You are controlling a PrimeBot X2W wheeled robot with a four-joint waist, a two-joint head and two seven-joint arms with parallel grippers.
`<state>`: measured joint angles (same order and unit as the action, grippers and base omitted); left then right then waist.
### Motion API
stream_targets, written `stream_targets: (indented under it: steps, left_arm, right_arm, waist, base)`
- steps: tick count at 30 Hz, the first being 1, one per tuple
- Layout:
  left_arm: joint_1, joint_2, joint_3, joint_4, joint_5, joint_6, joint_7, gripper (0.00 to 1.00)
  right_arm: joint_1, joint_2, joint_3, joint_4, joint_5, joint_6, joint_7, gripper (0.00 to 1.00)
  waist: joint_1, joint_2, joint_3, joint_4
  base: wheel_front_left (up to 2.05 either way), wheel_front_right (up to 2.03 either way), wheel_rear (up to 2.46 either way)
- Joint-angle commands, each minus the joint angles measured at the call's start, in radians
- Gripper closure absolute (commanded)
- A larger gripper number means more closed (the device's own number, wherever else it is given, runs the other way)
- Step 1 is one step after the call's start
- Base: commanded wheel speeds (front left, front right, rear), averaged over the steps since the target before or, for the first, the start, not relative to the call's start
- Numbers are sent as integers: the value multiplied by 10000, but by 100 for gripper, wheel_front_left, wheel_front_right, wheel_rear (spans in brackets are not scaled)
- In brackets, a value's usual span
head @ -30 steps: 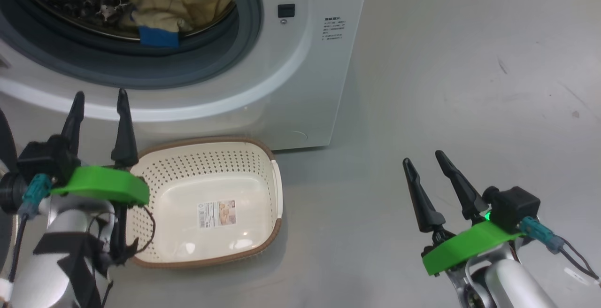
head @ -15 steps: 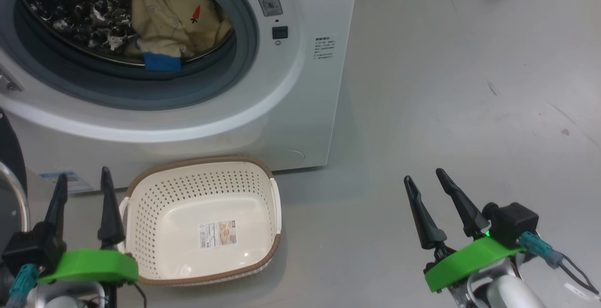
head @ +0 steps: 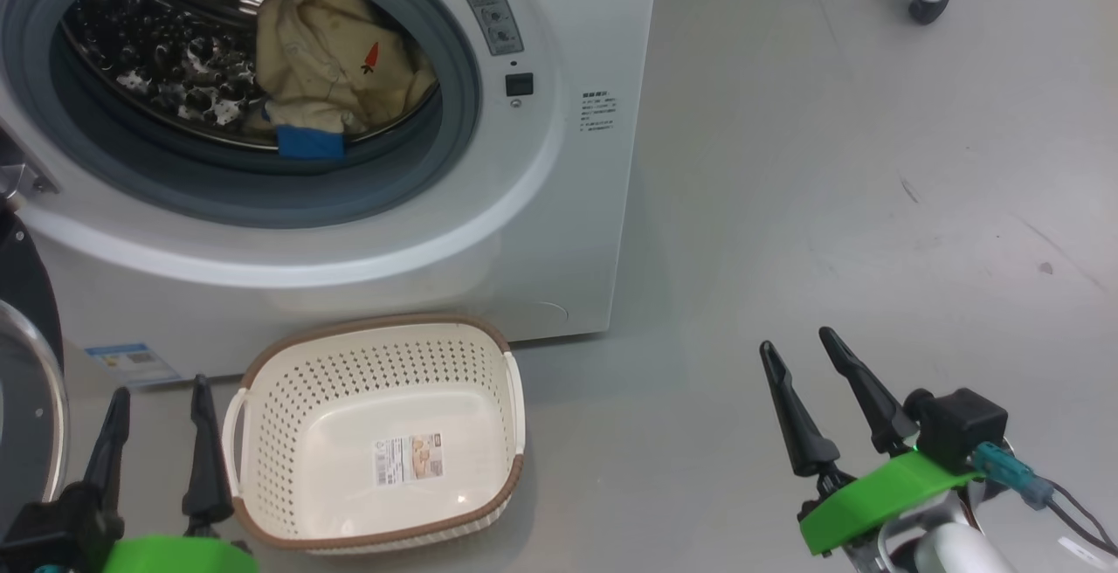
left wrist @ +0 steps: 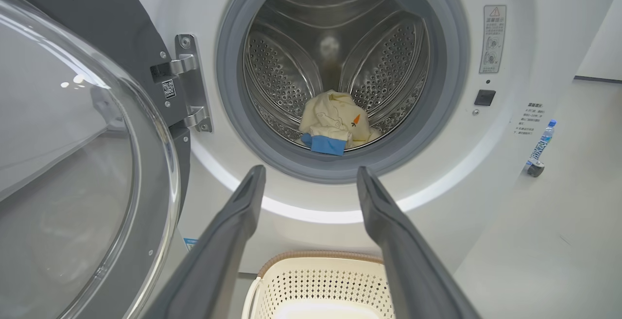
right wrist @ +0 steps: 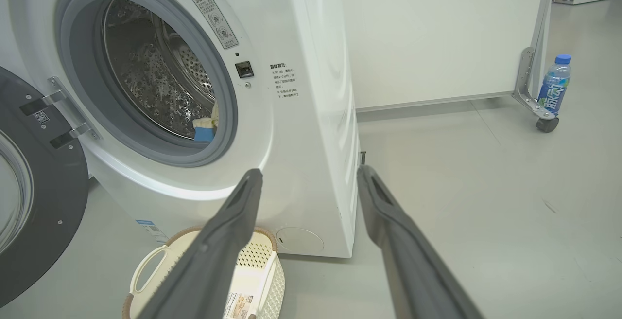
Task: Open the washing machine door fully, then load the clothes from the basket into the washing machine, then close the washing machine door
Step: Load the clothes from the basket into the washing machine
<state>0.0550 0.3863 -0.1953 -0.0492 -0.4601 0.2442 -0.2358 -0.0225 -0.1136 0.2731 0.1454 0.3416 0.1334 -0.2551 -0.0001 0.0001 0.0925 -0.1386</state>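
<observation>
In the head view you see the washing machine point(head: 559, 206) with its door point(head: 31, 311) swung out at the left edge. The clothes point(head: 341, 75) lie in the drum point(head: 157, 58), a blue patch at the front lip. The basket point(head: 367, 325) sits on the floor point(head: 830, 162) just before the machine, a label sticker point(head: 408, 459) on its bare bottom. Your left hand point(head: 161, 388) hovers beside the basket's left handle and your right hand point(head: 797, 341) hangs well apart to the right; both have their fingers spread wide and grip nothing.

The left wrist view adds what the head view cuts off: the door's bulging glass, the steel hinge point(left wrist: 189, 85) and the drum's whole depth, with the clothes low at the front.

The right wrist view looks at the machine from an angle, so just a sliver of the clothes shows behind the gasket point(right wrist: 228, 115). It also gives you a bottle point(right wrist: 554, 85) standing by a castor point(right wrist: 546, 123).
</observation>
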Motion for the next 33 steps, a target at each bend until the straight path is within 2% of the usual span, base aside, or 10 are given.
stream_targets:
  steps: [1,16,33]
  left_arm:
    - [-182,290,442,-391,-21,501,-1,0]
    - [796,225,295,-613,74,752,-45,0]
    - [766,174,315,-659,159,968,-72,0]
  right_arm:
    - [-48,-151,168,-337,-115,-27,-67,0]
    - [104,-181,210,-278,-192,-27,-67,0]
    - [90,-193,184,-320,-218,-27,-67,0]
  waist:
    - [1,-1,-37,-15]
    - [1,-1,-390,66]
    - [1,-1,-320,153]
  base:
    - [0,0,0]
    - [0,0,0]
    - [0,0,0]
